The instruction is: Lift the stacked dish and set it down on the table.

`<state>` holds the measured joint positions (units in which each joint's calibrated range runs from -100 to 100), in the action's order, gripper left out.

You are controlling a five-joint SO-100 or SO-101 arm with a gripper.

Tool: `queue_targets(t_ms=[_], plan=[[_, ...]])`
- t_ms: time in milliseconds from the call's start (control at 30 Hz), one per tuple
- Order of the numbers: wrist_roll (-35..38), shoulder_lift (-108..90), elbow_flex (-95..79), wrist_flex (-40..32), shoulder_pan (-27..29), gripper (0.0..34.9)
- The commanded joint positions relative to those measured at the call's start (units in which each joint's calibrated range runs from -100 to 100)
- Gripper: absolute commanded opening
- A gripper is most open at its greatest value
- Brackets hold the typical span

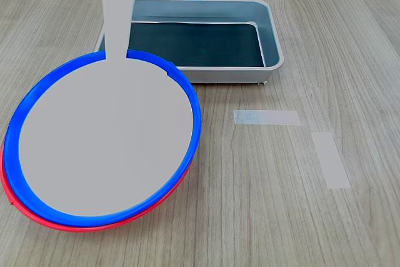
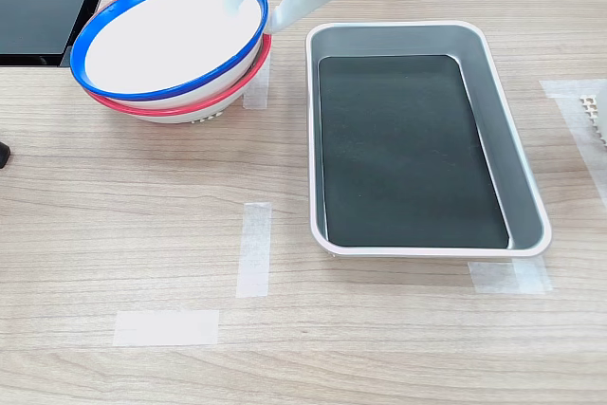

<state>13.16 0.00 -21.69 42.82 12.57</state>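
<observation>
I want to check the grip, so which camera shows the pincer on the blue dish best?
The second exterior view: the pincer straddles the blue dish rim, one finger inside, one outside. The first exterior view shows only one pale finger reaching down onto the dish.

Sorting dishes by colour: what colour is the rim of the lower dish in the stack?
Red, clearest in the second exterior view: the lower dish sits under the blue-rimmed round dish.

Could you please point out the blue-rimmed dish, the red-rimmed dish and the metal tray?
blue-rimmed dish [image 1: 106,142], first exterior view, on its flat pale centre.
red-rimmed dish [image 2: 180,109], second exterior view, on its red rim.
metal tray [image 2: 493,73], second exterior view, on its right wall.
</observation>
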Motion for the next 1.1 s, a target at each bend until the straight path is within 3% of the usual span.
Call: queue_targets(t_ms=[0, 167, 867, 1067], plan=[[-0.3, -2.9, 2.9, -1.5, -0.6, 13.4], [-0.1, -2.4, 0.9, -4.7, -0.6, 17.5], [1.5, 7.0, 2.3, -11.3, 0.3, 16.0], [1.4, 8.1, 3.2, -12.3, 0.0, 13.7]])
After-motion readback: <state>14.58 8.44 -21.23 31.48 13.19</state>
